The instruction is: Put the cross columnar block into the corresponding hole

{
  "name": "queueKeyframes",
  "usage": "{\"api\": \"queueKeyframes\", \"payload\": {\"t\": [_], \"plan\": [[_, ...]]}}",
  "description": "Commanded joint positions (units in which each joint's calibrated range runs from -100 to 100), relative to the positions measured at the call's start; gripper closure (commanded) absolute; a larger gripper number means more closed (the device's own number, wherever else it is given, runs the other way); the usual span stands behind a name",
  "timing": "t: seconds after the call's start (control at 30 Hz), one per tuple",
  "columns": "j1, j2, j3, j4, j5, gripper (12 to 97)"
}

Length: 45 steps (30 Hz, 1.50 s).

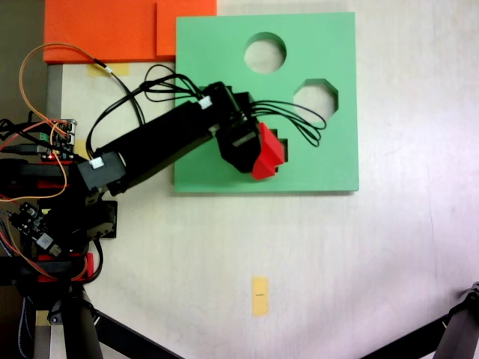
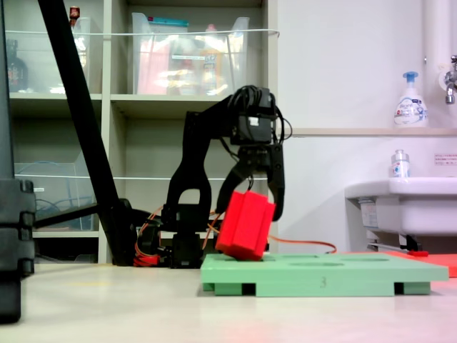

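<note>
Red cross block tilted over the green board, clamped in the hand.

The hand (image 2: pixel 251 207) is closed on the cross columnar block (image 2: pixel 245 224), its 2 fingers (image 2: pixel 276 189) straddling the block's upper end. In a fixed view from the side, the block leans over, its lower corner touching the top face of the green foam board (image 2: pixel 325 272). In a fixed view from above, the block (image 1: pixel 268 152) sits over the plus-shaped hole (image 1: pixel 285 142), covering most of it, below the round cutout (image 1: pixel 265 52) and beside the octagonal cutout (image 1: pixel 315 96). The board lies on the pale tabletop (image 1: pixel 337 262).
</note>
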Motion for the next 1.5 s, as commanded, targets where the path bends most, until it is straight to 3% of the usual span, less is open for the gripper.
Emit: {"api": "queueKeyframes", "payload": {"t": [0.0, 1.47], "plan": [[0.3, -0.2, 5.2, -2.3, 0.9, 69.3], [1.6, 14.2, 6.4, -2.3, 6.0, 69.3]]}}
